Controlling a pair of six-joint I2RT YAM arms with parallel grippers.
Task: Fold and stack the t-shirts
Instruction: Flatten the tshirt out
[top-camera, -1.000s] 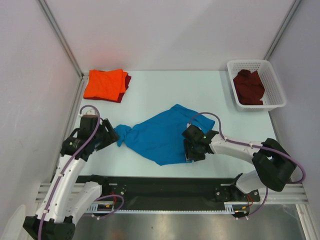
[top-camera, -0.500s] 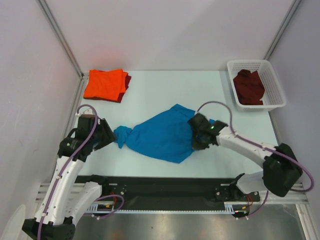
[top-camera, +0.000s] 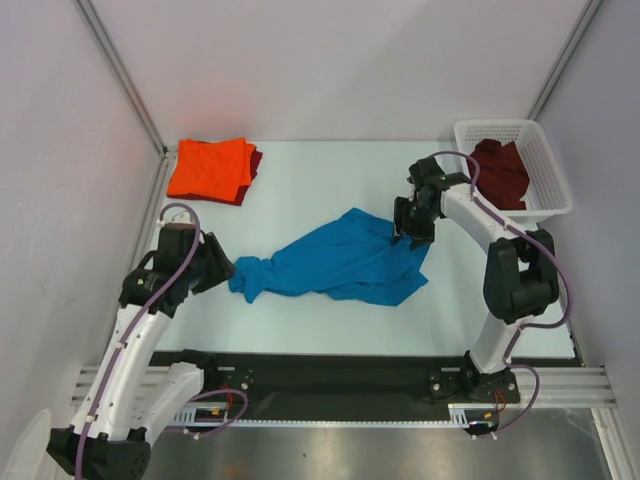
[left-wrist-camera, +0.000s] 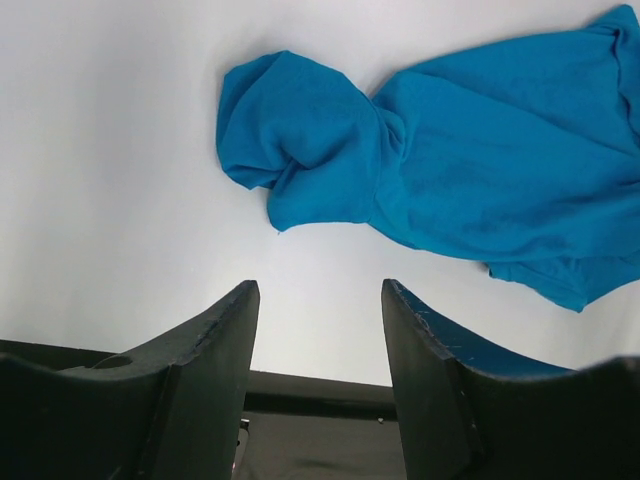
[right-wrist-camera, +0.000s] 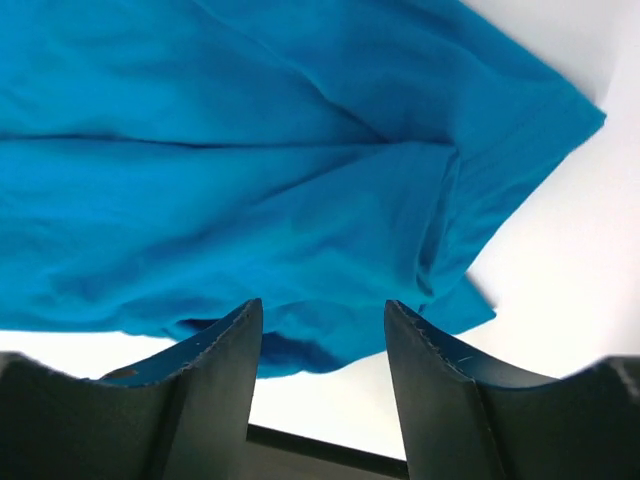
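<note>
A bright blue t-shirt (top-camera: 340, 265) lies crumpled and stretched out across the middle of the table. Its bunched left end (left-wrist-camera: 300, 140) rests just beyond my left gripper (top-camera: 222, 268), which stands open and empty (left-wrist-camera: 320, 300). My right gripper (top-camera: 408, 230) hovers open over the shirt's far right corner. In the right wrist view the blue cloth (right-wrist-camera: 250, 150) fills the space past the gripper (right-wrist-camera: 323, 315), and nothing is pinched. A folded orange t-shirt (top-camera: 208, 168) sits on a dark maroon one (top-camera: 255, 162) at the back left.
A white lattice basket (top-camera: 497, 126) at the back right holds a dark maroon t-shirt (top-camera: 497, 172). Grey walls close in the table on three sides. The black rail (top-camera: 330, 375) with the arm bases runs along the near edge.
The right gripper carried the shirt's near right edge toward the far right, shut on it, then opened. The shirt now lies narrower and more bunched along its near side. The left arm has barely moved.
</note>
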